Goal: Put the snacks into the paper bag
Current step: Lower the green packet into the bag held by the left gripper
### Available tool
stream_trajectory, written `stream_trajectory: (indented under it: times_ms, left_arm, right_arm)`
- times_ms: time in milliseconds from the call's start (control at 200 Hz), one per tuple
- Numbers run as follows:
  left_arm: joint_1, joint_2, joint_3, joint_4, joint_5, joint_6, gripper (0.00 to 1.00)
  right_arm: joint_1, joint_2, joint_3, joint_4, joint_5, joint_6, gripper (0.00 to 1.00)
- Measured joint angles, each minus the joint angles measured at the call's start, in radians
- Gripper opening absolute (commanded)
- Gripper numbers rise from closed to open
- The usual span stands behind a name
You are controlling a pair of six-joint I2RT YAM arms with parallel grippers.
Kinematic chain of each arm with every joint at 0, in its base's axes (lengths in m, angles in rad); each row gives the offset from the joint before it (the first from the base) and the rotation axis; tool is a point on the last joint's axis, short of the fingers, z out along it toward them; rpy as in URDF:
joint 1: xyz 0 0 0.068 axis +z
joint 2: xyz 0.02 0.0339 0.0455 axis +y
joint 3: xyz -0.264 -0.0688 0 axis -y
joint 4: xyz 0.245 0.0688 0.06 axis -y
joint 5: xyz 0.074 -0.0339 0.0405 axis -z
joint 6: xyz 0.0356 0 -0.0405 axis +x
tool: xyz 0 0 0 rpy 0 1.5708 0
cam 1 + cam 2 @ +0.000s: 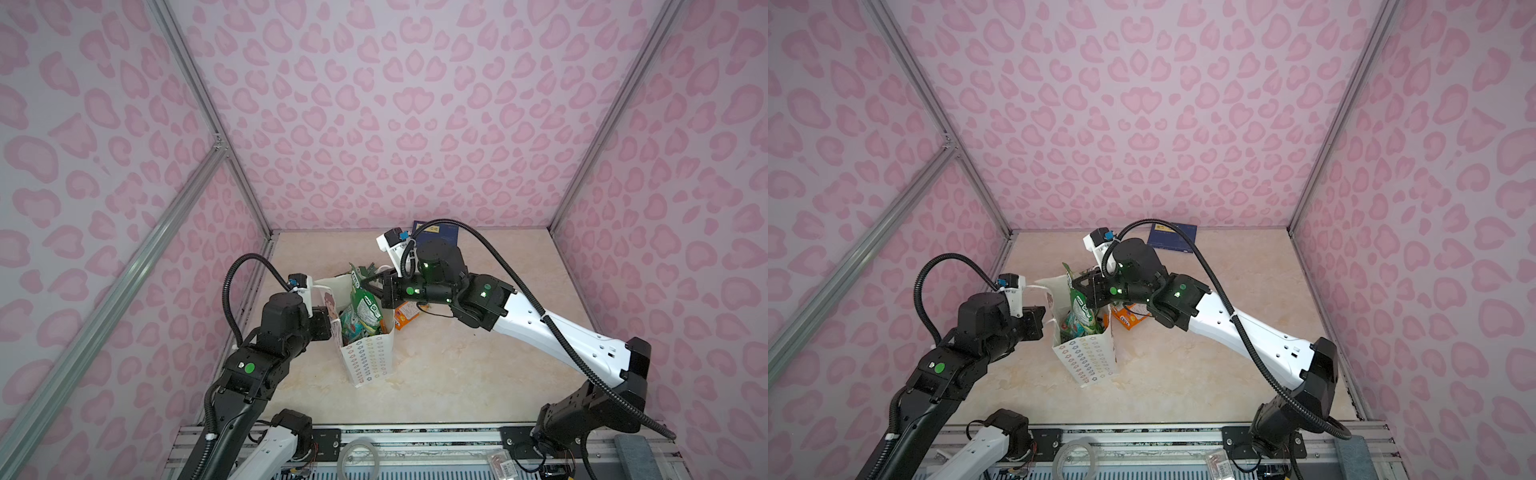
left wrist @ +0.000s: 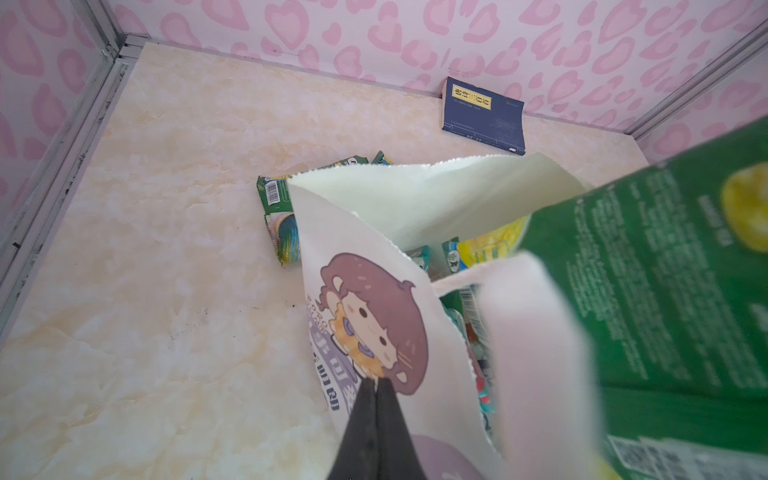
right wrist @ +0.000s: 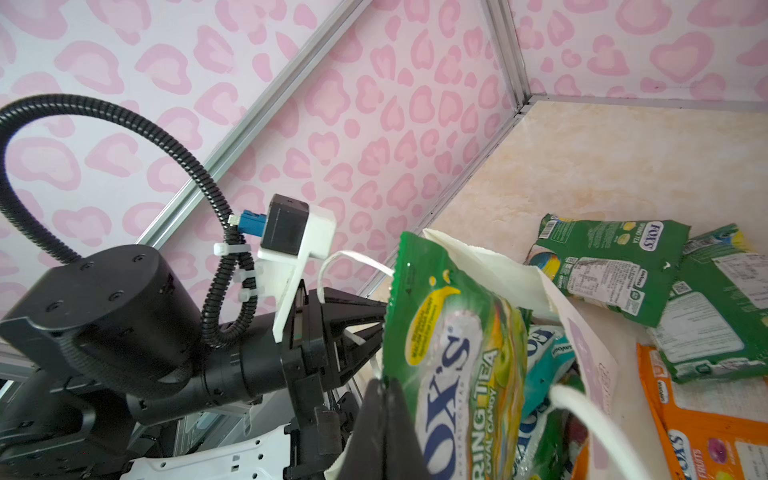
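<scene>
The white paper bag (image 1: pixel 368 361) (image 1: pixel 1090 357) stands upright mid-table with its mouth open. My left gripper (image 2: pixel 376 380) (image 1: pixel 333 328) is shut at the bag's white handle. My right gripper (image 3: pixel 384 384) (image 1: pixel 374 283) is shut on the edge of a green FOX'S snack pouch (image 3: pixel 453 332) (image 1: pixel 365 305) (image 2: pixel 665 291), which hangs upright in the bag's mouth. Teal and green snacks (image 3: pixel 548 353) (image 1: pixel 353 328) lie inside. Outside the bag, two green pouches (image 3: pixel 602 266) (image 2: pixel 276 208) lie behind it and an orange one (image 3: pixel 706 436) (image 1: pixel 407 313) lies beside it.
A dark blue book (image 1: pixel 440 235) (image 2: pixel 484 116) leans at the back wall. Pink patterned walls with aluminium posts close in three sides. A roll of tape (image 1: pixel 358 457) sits on the rail in front of the table.
</scene>
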Motion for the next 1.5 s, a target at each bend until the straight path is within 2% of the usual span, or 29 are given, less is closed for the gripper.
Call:
stream_trajectory:
  times_ms: [480,1050,1110,1230,1345,1500]
  left_arm:
    - [0.0,-0.001,0.0,0.0,0.0,0.0,0.06]
    - [0.0,-0.01,0.0,0.006,-0.001,0.0,0.06]
    - [0.0,-0.011,0.0,0.006,-0.001,0.0,0.06]
    - [0.0,-0.008,0.0,0.006,-0.001,0.0,0.06]
    - [0.0,-0.003,0.0,0.006,-0.001,0.0,0.06]
    - [0.0,-0.004,-0.001,0.006,-0.008,0.0,0.06]
  right_arm:
    - [0.042,0.036,-0.039,-0.045,0.161,-0.035,0.0]
    - [0.08,0.23,-0.04,0.021,0.136,0.016,0.0]
    - [0.08,0.243,-0.04,0.016,0.132,0.026,0.06]
    - [0.089,0.247,-0.026,0.005,0.126,0.036,0.27]
    - [0.113,0.242,0.026,-0.017,0.132,0.004,0.44]
    - [0.134,0.212,0.126,-0.08,0.135,-0.061,0.62]
